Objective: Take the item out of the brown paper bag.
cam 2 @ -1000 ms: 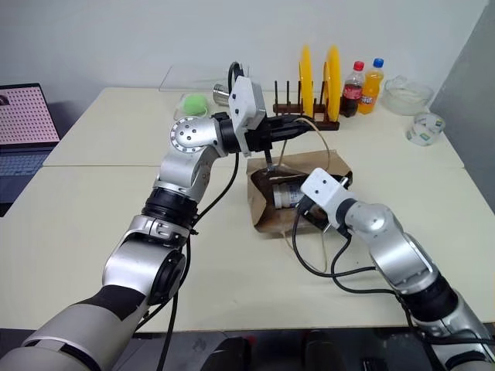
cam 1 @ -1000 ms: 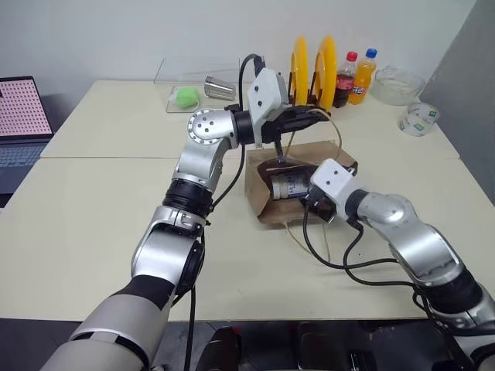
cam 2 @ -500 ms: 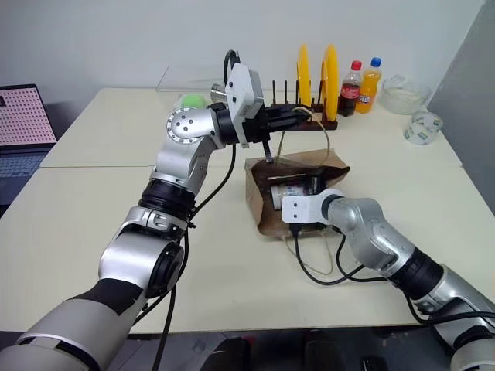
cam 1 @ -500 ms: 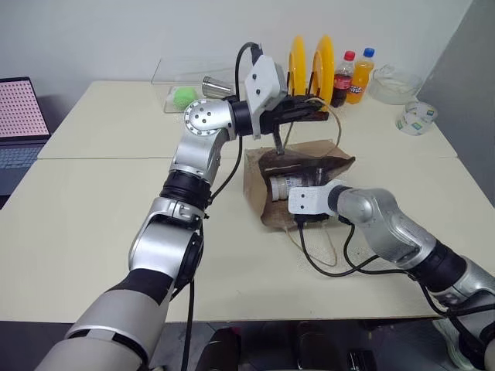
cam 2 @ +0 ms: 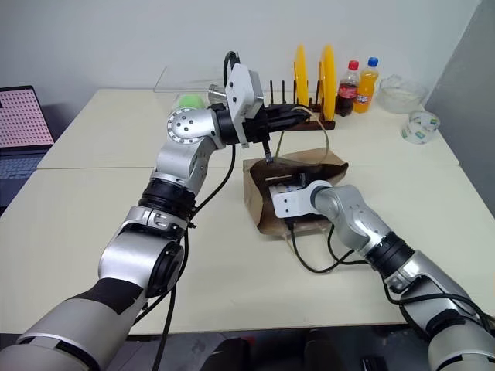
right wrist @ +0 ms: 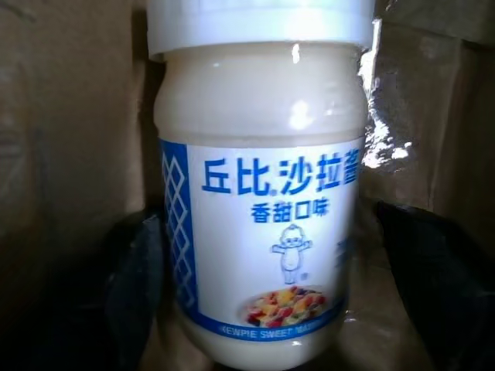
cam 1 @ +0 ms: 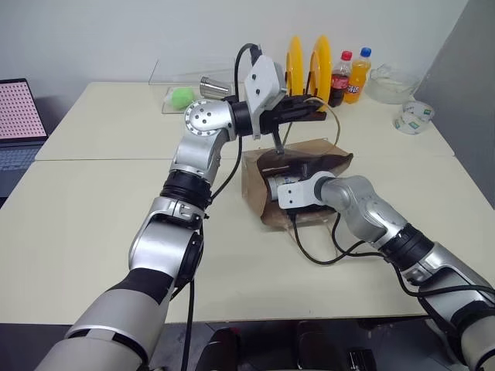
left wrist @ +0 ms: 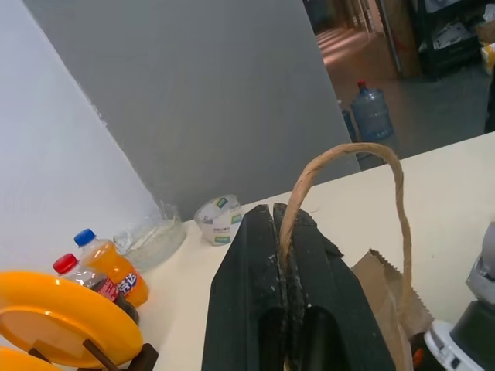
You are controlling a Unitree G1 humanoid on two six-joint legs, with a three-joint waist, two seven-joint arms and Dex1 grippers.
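- Since a second ago, right gripper [right wrist: 255, 309] has rolled and pushed into the brown paper bag [cam 1: 255, 182], fingers [right wrist: 135, 294] apart, flanking the jar [right wrist: 259, 201].
- Left gripper [left wrist: 280, 263] pinches a handle [left wrist: 348, 166].
- Jar looks rigid, smooth, probably slippery: grip mid-body.

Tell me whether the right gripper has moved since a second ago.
Yes. The right gripper has gone from outside the brown paper bag's open mouth into it, and its fingers now flank the jar inside.
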